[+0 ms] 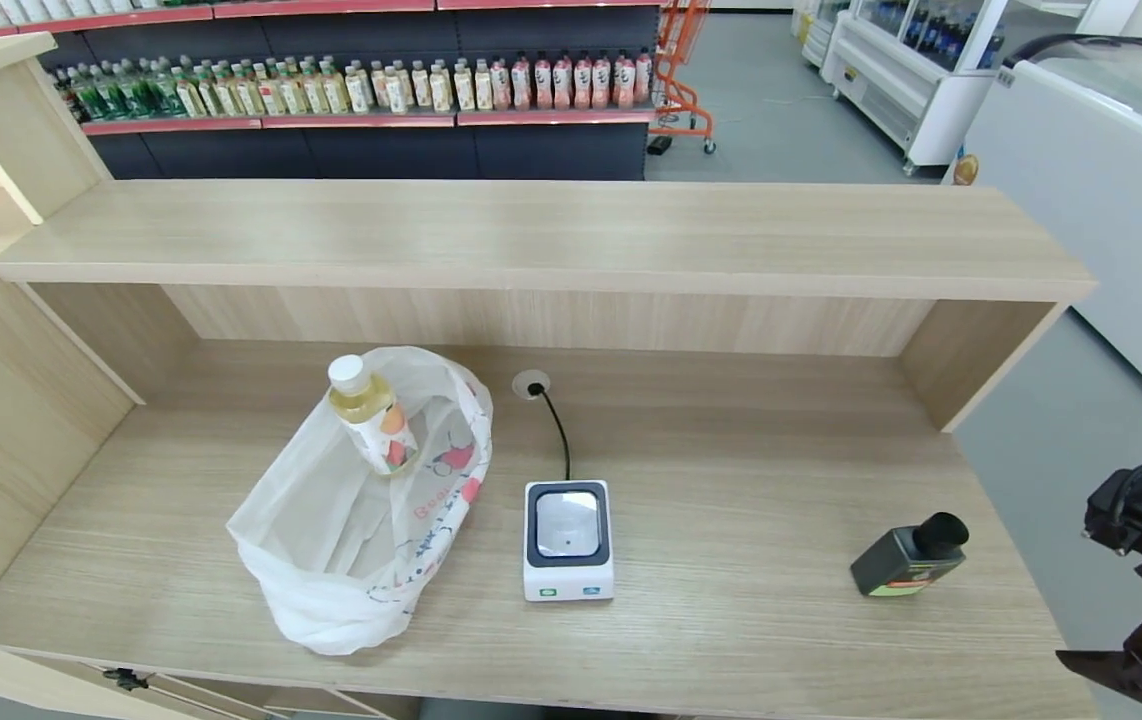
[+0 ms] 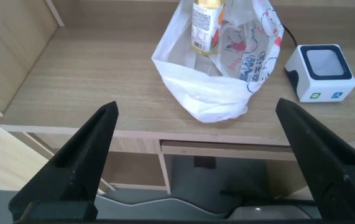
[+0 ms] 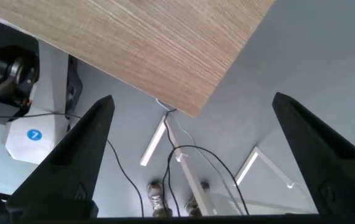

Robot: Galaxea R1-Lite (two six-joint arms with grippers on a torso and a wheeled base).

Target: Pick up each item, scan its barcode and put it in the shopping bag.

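A white plastic shopping bag (image 1: 351,540) stands open on the left of the wooden counter (image 1: 751,500), with a yellow drink bottle (image 1: 371,415) upright inside it. A white barcode scanner (image 1: 568,540) sits just right of the bag. A dark green bottle with a black cap (image 1: 906,560) lies on its side at the counter's right end. My left gripper (image 2: 196,109) is open, hanging above and in front of the counter's front edge, near the bag (image 2: 217,68). My right gripper (image 3: 193,102) is open off the counter's right corner, over the floor.
A raised ledge (image 1: 531,235) and a side wall close the counter at the back and left end. The scanner's black cable (image 1: 559,430) runs to a grommet (image 1: 531,384). Bare counter lies between scanner and dark bottle. A white freezer (image 1: 1111,190) stands to the right.
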